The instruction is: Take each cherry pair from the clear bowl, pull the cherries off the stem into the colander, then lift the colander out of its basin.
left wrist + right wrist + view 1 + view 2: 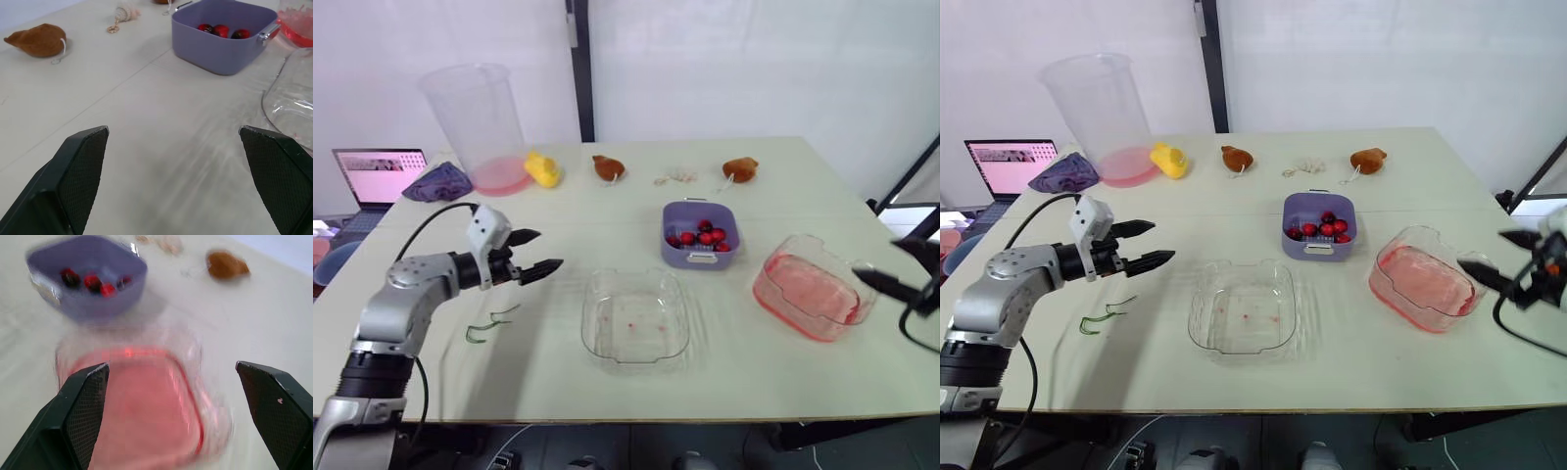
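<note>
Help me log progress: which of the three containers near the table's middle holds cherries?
The purple square colander, with red cherries inside. The clear square bowl and the pink-tinted clear bowl hold none.

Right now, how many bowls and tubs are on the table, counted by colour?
Clear: 2, the clear bowl and the tall bucket
Purple: 1, the purple basin
Pink: 1, the pink tub
Total: 4

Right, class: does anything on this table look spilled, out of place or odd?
Loose green cherry stems lie on the pale table, outside any container, to the robot's left of the clear square plastic bowl, whose floor shows red specks. Nothing looks tipped or broken.
</note>
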{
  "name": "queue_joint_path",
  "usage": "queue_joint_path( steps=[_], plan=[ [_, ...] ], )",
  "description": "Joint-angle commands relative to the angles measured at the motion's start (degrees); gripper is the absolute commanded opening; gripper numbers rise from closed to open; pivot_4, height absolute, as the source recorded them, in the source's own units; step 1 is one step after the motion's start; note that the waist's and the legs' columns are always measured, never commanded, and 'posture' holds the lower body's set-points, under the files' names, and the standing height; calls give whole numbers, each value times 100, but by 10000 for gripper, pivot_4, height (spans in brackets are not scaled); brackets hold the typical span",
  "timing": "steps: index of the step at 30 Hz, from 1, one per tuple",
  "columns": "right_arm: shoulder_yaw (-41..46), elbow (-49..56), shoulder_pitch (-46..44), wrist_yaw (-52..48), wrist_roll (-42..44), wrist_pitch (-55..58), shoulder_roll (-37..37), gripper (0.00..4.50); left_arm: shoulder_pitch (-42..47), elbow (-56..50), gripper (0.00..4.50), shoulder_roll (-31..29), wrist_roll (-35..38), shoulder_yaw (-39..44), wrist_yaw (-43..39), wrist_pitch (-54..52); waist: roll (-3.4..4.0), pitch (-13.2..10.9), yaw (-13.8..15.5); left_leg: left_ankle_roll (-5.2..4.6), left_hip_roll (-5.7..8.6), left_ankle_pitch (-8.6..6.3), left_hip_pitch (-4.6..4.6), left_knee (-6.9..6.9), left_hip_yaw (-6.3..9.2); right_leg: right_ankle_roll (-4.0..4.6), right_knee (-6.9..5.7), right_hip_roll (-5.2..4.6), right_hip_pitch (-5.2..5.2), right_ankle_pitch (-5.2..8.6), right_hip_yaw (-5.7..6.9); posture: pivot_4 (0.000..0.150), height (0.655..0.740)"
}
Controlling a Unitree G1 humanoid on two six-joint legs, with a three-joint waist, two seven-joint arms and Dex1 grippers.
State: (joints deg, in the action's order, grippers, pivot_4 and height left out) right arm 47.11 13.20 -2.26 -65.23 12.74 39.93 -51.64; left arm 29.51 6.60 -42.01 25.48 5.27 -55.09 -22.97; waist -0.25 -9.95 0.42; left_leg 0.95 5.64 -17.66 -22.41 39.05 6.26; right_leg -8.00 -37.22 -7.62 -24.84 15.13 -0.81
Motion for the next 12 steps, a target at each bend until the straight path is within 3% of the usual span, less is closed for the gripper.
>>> queue_joint_path(
  steps=[1, 12],
  plan=[
    [384, 577, 86, 315, 364, 25, 79, 44422, -6, 130, 45000, -105, 26, 225, -194, 176, 1, 1, -42, 0, -1, 0, 3, 0, -1, 0, -1, 1, 2, 0, -1, 1500, 7400],
    [-65, 686, 149, 887, 903, -136, 8, 44422, -497, -69, 45000, -128, 173, 398, -396, 66, -1, 0, -81, -1, -1, 0, 6, 5, 9, 0, 1, 0, 14, 0, 2, 1500, 7400]
  ],
)
